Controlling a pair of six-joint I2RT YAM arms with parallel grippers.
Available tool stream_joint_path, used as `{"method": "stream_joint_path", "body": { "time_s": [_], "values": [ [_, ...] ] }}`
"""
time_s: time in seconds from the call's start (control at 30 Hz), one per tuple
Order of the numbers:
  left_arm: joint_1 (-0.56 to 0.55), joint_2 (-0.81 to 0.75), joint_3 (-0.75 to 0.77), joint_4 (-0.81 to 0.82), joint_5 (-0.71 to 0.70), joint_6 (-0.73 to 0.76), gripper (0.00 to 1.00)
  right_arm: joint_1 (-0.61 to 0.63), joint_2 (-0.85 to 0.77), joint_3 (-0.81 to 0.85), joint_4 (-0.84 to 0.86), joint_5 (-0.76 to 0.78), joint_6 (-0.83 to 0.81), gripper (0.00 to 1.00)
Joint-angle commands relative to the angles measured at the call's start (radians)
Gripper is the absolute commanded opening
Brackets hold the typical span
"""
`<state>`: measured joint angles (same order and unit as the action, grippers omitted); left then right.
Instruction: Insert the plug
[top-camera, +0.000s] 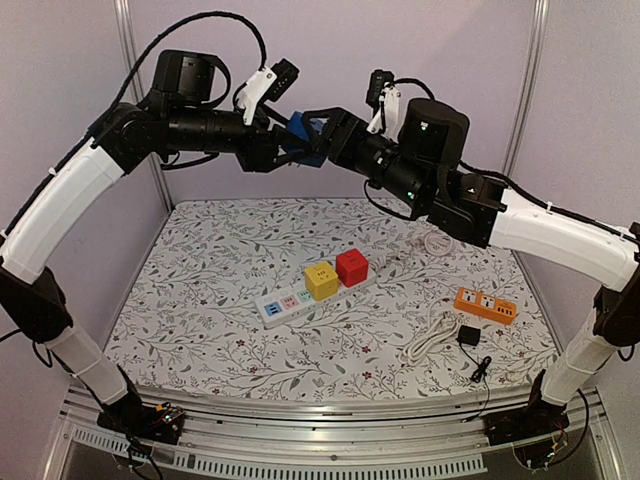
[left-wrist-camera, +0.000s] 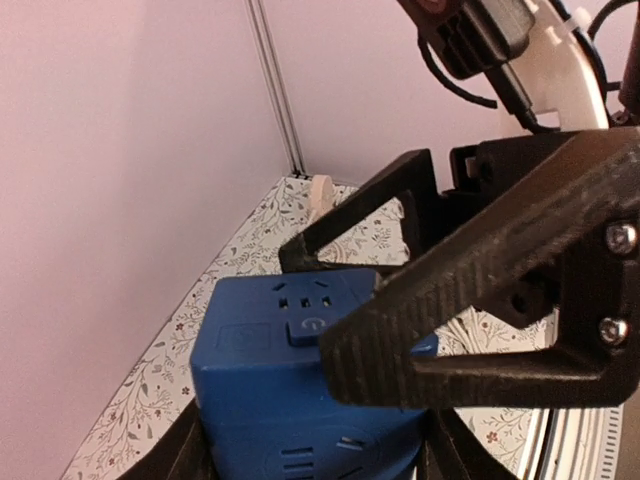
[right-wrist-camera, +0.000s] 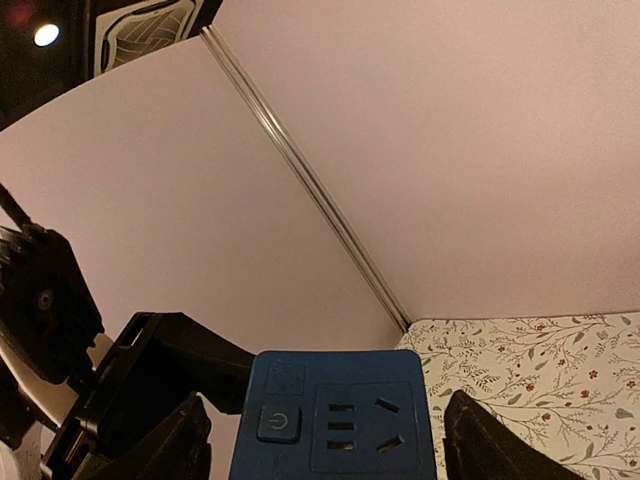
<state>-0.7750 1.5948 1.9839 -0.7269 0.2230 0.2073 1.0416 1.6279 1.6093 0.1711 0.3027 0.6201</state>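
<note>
Both arms are raised high above the back of the table and meet at a blue cube socket (top-camera: 299, 127). My left gripper (top-camera: 284, 142) is shut on the cube; in the left wrist view (left-wrist-camera: 312, 455) its fingers press the cube's (left-wrist-camera: 260, 380) sides. My right gripper (top-camera: 320, 133) straddles the same cube from the other side. In the right wrist view (right-wrist-camera: 330, 435) small gaps show between its fingers and the cube (right-wrist-camera: 335, 420), so it is open. A white power strip (top-camera: 283, 306) lies mid-table with a yellow cube (top-camera: 321, 280) and a red cube (top-camera: 352, 267) on it.
An orange power strip (top-camera: 486, 305) lies at the right. A black plug (top-camera: 468, 336) with a black cord and a coiled white cable (top-camera: 430, 335) lie near the front right. A white round object (top-camera: 437, 243) sits under the right arm. Walls stand close behind.
</note>
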Motion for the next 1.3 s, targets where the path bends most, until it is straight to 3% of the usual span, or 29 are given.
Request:
{"method": "stream_joint_path", "body": {
  "time_s": [0.0, 0.1, 0.23, 0.3, 0.57, 0.87, 1.07, 1.13, 1.27],
  "values": [
    [-0.010, -0.057, -0.031, -0.092, 0.159, 0.129, 0.00, 0.005, -0.133, -0.111, 0.033, -0.156, -0.292, 0.98],
    [-0.011, -0.094, -0.056, -0.157, 0.211, 0.221, 0.00, 0.003, -0.282, -0.240, -0.035, -0.345, -0.567, 0.99],
    [-0.044, -0.119, -0.057, -0.317, 0.300, 0.379, 0.00, 0.003, -0.412, -0.304, -0.364, -0.732, -0.993, 0.99],
    [-0.103, -0.123, -0.061, -0.419, 0.295, 0.503, 0.00, 0.002, -0.423, -0.306, -0.444, -0.739, -1.086, 0.99],
    [-0.187, -0.127, -0.073, -0.460, 0.252, 0.542, 0.00, 0.003, -0.283, -0.157, -0.634, -0.741, -1.143, 0.99],
    [-0.204, -0.122, -0.084, -0.435, 0.202, 0.532, 0.00, 0.006, -0.143, -0.117, -0.443, -0.782, -1.023, 0.98],
    [-0.204, -0.121, -0.104, -0.418, 0.187, 0.531, 0.00, 0.005, -0.107, -0.078, -0.397, -0.762, -0.919, 0.89],
    [-0.204, -0.121, -0.105, -0.414, 0.185, 0.530, 0.00, 0.005, -0.101, -0.075, -0.387, -0.763, -0.901, 0.81],
    [-0.204, -0.116, -0.097, -0.404, 0.184, 0.511, 0.00, 0.005, -0.088, -0.069, -0.387, -0.739, -0.864, 0.28]
  ]
}}
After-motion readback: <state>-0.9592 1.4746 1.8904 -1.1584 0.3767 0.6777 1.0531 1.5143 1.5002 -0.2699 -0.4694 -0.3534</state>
